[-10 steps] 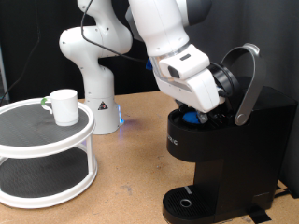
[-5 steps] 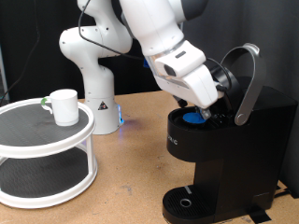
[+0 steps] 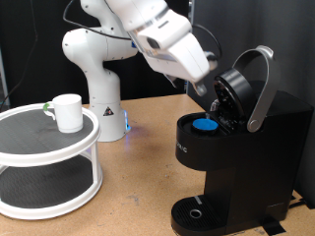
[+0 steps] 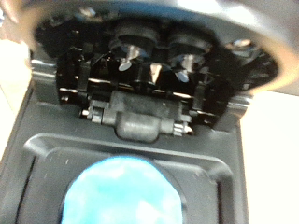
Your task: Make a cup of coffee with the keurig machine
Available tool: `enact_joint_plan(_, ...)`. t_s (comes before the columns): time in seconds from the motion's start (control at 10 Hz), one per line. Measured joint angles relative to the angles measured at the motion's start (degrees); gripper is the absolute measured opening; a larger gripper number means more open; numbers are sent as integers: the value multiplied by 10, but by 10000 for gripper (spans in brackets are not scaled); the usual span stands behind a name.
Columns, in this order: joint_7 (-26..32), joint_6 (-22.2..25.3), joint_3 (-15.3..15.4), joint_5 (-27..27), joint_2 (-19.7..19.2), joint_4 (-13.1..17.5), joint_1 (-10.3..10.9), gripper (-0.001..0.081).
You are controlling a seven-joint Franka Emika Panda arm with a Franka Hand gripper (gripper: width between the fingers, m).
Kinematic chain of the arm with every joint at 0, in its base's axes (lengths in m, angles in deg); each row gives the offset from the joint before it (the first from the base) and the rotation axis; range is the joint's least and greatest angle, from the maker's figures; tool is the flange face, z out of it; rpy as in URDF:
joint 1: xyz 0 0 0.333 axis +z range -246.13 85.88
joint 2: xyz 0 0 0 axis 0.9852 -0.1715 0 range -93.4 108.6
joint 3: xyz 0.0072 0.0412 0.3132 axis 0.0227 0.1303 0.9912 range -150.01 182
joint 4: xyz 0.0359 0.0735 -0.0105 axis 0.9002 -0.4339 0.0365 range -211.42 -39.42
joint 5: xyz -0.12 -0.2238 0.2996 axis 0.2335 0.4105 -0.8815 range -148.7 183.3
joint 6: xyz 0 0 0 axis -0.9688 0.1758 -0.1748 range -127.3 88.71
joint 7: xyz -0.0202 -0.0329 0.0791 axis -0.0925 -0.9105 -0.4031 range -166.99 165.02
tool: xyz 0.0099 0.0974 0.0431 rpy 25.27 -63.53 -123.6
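Note:
The black keurig machine (image 3: 246,167) stands at the exterior view's right with its lid (image 3: 241,88) raised. A blue-topped pod (image 3: 205,124) sits in the open pod holder; it also shows in the wrist view (image 4: 126,191), below the lid's underside. My gripper (image 3: 219,102) hangs just above and beside the pod, in front of the raised lid, apart from the pod and holding nothing. Its fingers do not show in the wrist view. The white cup (image 3: 67,111) stands on the top tier of a round white shelf (image 3: 49,147) at the exterior view's left.
The round drip tray (image 3: 197,211) at the machine's base has nothing on it. The arm's white base (image 3: 98,79) stands behind the shelf and machine. Brown tabletop (image 3: 138,187) lies between shelf and machine.
The gripper has lifted up and back from the pod holder, towards the exterior view's top left. The blue pod stays in the holder and is now fully uncovered.

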Motion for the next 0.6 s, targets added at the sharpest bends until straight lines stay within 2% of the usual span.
enact_joint_plan(0.3,13,18,-2,-2,6,1,-5,806)
enact_joint_plan(0.6,33,35,-11,-64,9,9,-5,806)
